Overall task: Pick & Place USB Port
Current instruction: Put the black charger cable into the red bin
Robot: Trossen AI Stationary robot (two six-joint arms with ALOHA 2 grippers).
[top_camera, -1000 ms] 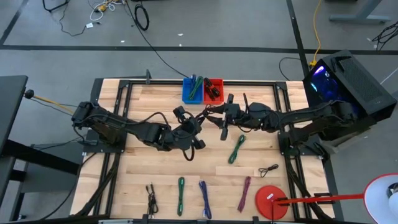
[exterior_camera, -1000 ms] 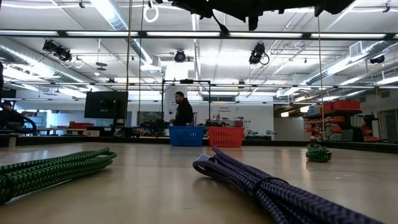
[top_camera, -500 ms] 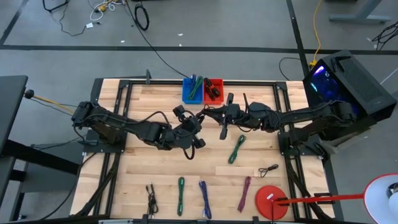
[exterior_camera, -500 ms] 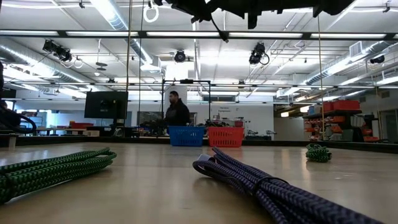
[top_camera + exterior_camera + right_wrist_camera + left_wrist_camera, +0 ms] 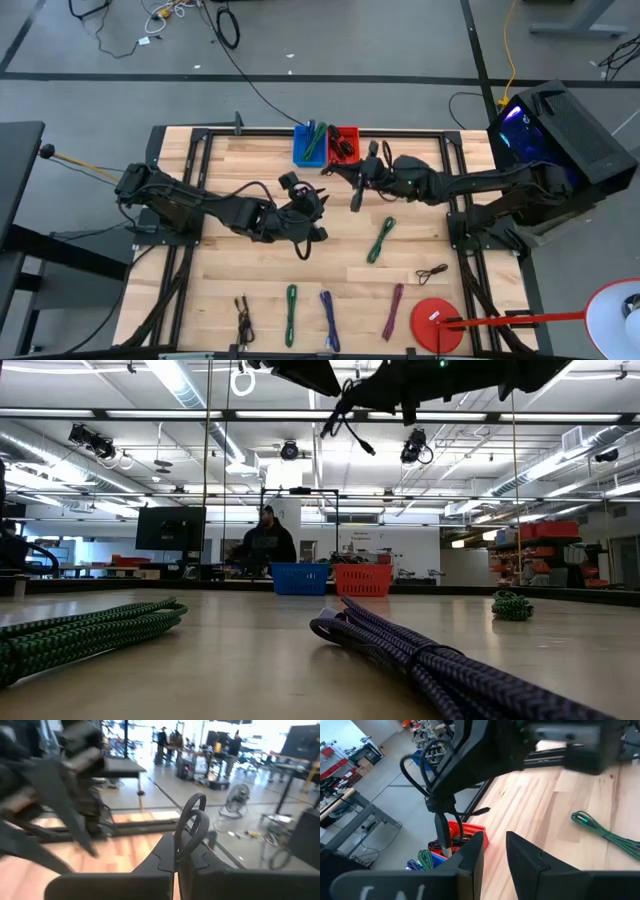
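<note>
Gripping a black USB cable in my right gripper, I hold it up off the table, just in front of the red bin and blue bin at the far edge. My fingers are clamped together on the cable's loop, and the rest of it hangs below. My left gripper sits just beside the dangling cable, over the middle of the table, its fingers parted with a gap and nothing between them. A green cable lies on the wood near my right arm, apart from both grippers. Along the near edge lie a row of coiled cables, a purple cable among them, and a red disc; the wood between that row and my arms lies bare but for the green cable and a small black one.
</note>
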